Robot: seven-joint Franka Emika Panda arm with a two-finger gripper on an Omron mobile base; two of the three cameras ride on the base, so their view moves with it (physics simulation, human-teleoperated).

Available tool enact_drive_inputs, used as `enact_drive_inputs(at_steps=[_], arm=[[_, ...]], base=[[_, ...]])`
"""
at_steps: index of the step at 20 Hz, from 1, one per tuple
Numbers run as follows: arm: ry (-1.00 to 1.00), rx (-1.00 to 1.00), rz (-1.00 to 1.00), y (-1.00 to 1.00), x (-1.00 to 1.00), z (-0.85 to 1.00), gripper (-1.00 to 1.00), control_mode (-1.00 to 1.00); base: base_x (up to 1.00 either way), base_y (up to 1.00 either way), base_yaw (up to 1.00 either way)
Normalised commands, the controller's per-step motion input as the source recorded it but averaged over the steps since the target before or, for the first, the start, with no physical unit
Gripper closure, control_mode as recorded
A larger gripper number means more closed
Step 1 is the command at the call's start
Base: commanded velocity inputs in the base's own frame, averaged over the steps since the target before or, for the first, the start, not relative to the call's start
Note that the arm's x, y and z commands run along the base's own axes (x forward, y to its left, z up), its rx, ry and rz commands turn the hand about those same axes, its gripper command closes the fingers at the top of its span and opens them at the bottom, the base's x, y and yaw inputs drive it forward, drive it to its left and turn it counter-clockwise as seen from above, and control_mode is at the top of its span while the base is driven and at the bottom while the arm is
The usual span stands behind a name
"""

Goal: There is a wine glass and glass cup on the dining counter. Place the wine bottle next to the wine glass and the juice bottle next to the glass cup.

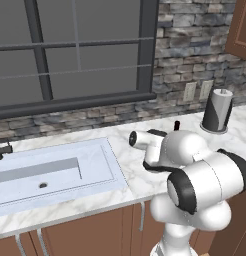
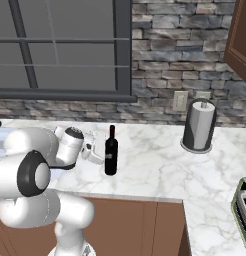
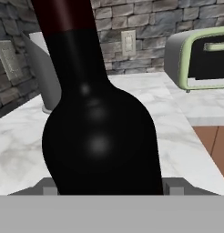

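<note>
black glass of the wine bottle (image 3: 102,136) sits right between my fingers (image 3: 50,190), its body swelling up close and the dark red top rising away from me. my gripper (image 2: 101,157) reaches it from the side, about midway up, i judge so the bottle stays upright when lifted. whether my fingers are pressing the glass or only flanking it i cannot tell; they stand at either side of the body. the bottle stands upright on the sink counter (image 2: 155,170), under the window. beyond it, past my fingertips, stand the towel roll (image 2: 199,125) and, off to one side, a green toaster (image 3: 200,59). next comes the lift, then the carry to the wine glass.
</note>
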Motion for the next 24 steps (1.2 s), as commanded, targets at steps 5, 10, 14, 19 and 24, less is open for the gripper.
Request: enact_drive_inputs(at_steps=[5,10,14,19,24], arm=[[0.0,0.0,0.03,-0.05,-0.09,0.0,1.0,-1.0],[-0.02,0.0,0.05,0.1,-0.21,0.14,1.0,-1.0],[0.0,0.0,0.02,0.47,-0.24,0.44,1.0,-1.0],[0.0,0.0,0.03,0.54,-0.19,0.48,1.0,-1.0],[0.02,0.0,0.09,0.45,-0.26,0.5,1.0,-1.0]], base=[[0.0,0.0,0.0],[0.0,0.0,0.0],[0.0,0.0,0.0],[0.0,0.0,0.0],[0.0,0.0,0.0]])
